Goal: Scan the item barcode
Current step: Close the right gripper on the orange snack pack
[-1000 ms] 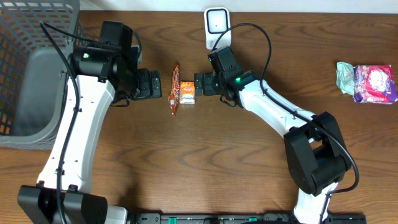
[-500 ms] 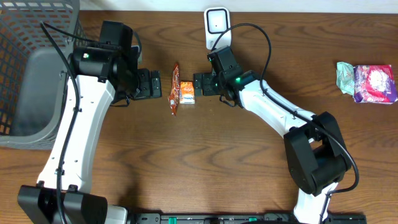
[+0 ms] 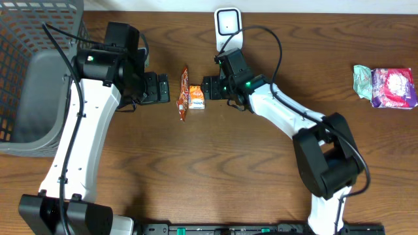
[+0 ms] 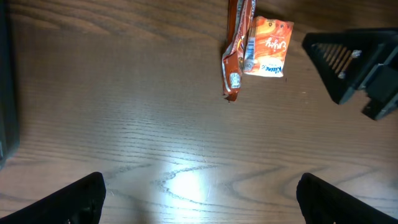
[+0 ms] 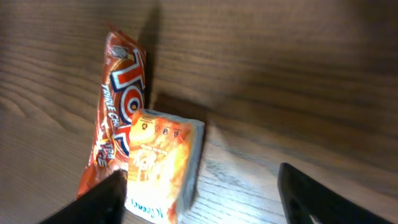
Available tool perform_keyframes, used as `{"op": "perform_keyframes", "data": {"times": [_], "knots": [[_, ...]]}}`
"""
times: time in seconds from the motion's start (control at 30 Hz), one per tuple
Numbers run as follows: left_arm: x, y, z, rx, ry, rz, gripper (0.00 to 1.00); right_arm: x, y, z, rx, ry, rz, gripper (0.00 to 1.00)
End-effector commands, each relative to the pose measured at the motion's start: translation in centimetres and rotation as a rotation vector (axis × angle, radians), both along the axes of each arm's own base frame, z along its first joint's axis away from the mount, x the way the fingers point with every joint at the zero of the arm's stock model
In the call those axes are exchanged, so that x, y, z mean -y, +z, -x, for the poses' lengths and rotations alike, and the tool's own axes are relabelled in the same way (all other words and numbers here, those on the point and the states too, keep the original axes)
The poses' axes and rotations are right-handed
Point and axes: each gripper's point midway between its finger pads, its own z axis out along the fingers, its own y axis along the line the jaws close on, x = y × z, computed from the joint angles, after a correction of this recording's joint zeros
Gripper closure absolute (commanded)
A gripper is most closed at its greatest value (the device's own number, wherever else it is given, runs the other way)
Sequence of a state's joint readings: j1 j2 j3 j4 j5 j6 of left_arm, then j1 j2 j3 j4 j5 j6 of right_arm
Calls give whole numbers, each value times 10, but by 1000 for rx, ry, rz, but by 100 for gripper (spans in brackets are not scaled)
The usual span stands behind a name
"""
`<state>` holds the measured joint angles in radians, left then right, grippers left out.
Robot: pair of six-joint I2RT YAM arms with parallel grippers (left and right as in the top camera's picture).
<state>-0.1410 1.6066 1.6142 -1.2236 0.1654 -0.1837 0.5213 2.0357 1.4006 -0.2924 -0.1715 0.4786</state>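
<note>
1. Now, at mid-table: small orange pack (image 3: 196,96) lying flat, touching the long red snack bar (image 3: 184,93) on its left.
2. Just right of the pack: right gripper (image 3: 208,87), low over the wood, jaws apart, clamped on nothing. In the wrist view, pack just inside one finger (image 5: 102,202), well apart from the other.
3. Left of the bar, near but not touching: left gripper (image 3: 160,88), jaws spread wide, holding nothing.
4. Far side, behind the right gripper: white scanner (image 3: 227,26), standing upright.
5. Left edge: grey mesh basket (image 3: 19,39). Far right: two packets (image 3: 385,87).
</note>
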Motion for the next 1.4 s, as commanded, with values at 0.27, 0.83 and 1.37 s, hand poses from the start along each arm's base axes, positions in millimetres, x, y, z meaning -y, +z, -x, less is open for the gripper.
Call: {"op": "perform_keyframes", "data": {"times": [0.27,0.83,1.37], "knots": [[-2,-2,1,-7,7,-9,2,-16,-32,6,-151,71,-205,32],[-2,-2,1,-7,7,-9,2,-28,-62,14,-246,64,-265,48],[-2,-2,1,-7,7,-9,2,-27,-78,16,-321,-7,-292,77]]}}
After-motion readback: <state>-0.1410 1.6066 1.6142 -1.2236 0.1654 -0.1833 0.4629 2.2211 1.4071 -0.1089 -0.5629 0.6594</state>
